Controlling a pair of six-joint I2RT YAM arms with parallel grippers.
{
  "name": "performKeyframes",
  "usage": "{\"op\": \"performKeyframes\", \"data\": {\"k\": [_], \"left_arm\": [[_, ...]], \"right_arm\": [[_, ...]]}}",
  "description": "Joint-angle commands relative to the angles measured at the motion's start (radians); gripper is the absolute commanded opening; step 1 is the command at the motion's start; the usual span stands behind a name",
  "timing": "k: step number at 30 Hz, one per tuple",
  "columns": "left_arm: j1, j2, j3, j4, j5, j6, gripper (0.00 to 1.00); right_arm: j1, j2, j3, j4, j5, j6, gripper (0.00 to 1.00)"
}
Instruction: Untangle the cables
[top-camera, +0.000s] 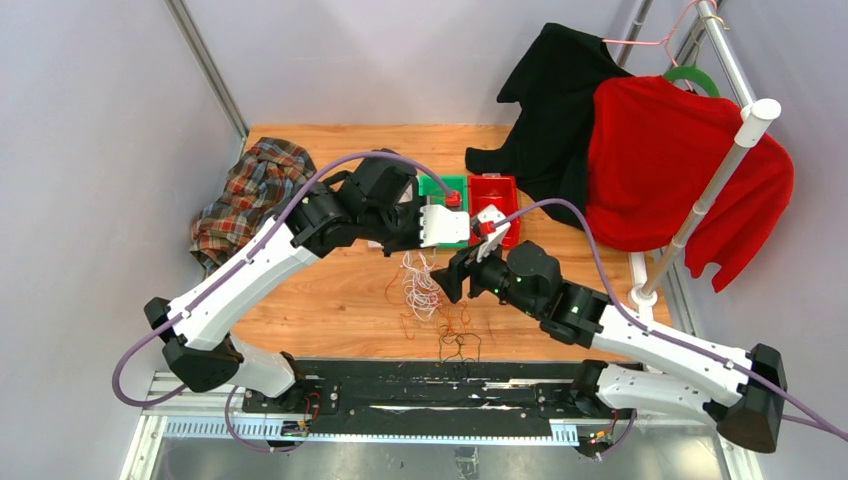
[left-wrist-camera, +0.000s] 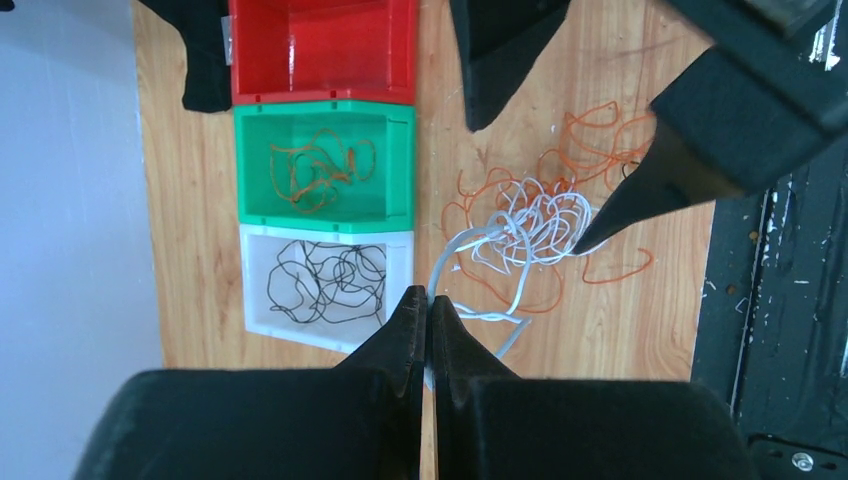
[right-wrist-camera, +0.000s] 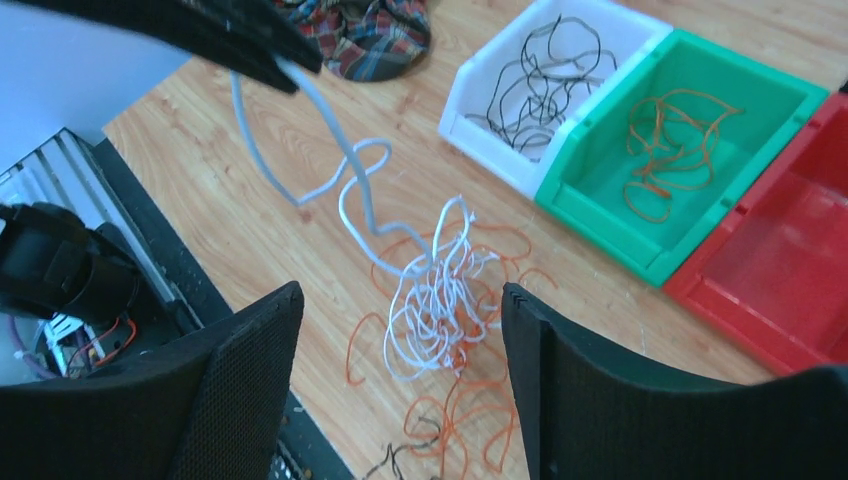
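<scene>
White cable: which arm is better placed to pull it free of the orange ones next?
Left. The left end effector is shut on a strand of the white cable; the right end effector is open above the tangle, holding nothing.

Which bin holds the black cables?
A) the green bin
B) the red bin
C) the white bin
C: the left wrist view shows the black cables lying inside the white bin, while the green bin beside it holds orange cables.
</scene>
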Motion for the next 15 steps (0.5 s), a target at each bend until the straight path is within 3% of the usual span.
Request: {"op": "performKeyframes", "data": {"k": [1,6,15], "left_arm": [[0.001,-0.041,0.018,0.003,0.014,-0.004,0.01],[-0.002,-0.05,0.026,-0.007,0.027,-0.016,0.0],[-0.002,-0.078,0.197,-0.103,0.078,-0.034,0.0]], "right_arm": [[0.023,0.058,0.052,0.173,0.087,-0.05,0.73],[0.021,0.173,0.1,0.222,0.182,-0.054,0.71],[0.006,0.329,0.087,0.393,0.226,-0.045,0.52]]}}
